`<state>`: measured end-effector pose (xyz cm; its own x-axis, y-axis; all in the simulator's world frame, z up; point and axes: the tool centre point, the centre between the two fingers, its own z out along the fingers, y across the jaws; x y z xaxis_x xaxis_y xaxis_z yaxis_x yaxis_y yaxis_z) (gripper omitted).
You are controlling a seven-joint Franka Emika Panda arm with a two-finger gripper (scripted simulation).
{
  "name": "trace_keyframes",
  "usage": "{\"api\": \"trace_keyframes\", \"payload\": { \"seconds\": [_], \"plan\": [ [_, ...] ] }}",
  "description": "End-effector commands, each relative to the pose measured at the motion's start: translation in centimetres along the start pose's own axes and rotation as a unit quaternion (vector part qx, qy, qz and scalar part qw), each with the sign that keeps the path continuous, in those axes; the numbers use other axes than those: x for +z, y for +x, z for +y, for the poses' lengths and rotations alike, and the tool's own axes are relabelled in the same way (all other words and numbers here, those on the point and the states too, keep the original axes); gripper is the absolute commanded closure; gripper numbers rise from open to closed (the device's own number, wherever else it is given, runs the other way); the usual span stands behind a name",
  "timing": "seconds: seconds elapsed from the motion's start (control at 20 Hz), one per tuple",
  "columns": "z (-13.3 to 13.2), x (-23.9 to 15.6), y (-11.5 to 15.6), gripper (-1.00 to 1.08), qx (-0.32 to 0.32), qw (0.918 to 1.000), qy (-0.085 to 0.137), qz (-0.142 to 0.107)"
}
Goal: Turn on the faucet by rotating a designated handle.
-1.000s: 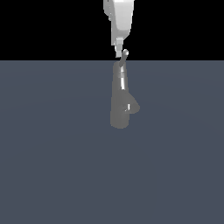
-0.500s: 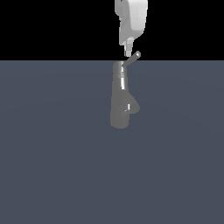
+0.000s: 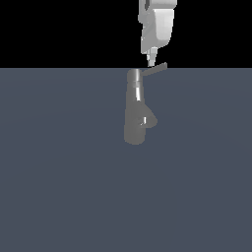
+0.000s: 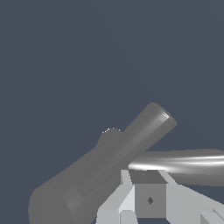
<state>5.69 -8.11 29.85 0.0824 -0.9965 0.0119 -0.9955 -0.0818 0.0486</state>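
The grey faucet (image 3: 134, 118) stands on the dark floor, with a stubby bulge (image 3: 149, 119) on the exterior view's right. From its narrow shiny cap (image 3: 134, 78) the handle (image 3: 155, 69), a thin rod, sticks out to that view's right and slightly up. My white gripper (image 3: 151, 61) hangs from above, its tip touching the rod near the cap. In the wrist view the faucet (image 4: 109, 162) lies slanted and the shiny handle (image 4: 183, 164) runs just past my gripper (image 4: 148, 183). The fingers are together, with nothing held between them.
A flat, dark grey-blue floor (image 3: 59, 187) spreads around the faucet. The background above the floor's far edge is black.
My gripper has moved toward the exterior view's right. The handle has swung with it, from nearly upright to leaning far over to that side.
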Motion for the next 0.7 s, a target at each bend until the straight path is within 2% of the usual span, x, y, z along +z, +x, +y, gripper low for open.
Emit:
{"api": "trace_keyframes", "payload": {
  "seconds": [0.0,0.65],
  "plan": [
    [-0.2,1.2,2.2,1.08,0.011,0.9999,-0.006,0.001],
    [-2.4,2.3,6.2,1.08,0.02,0.9998,-0.007,0.002]
  ]
}}
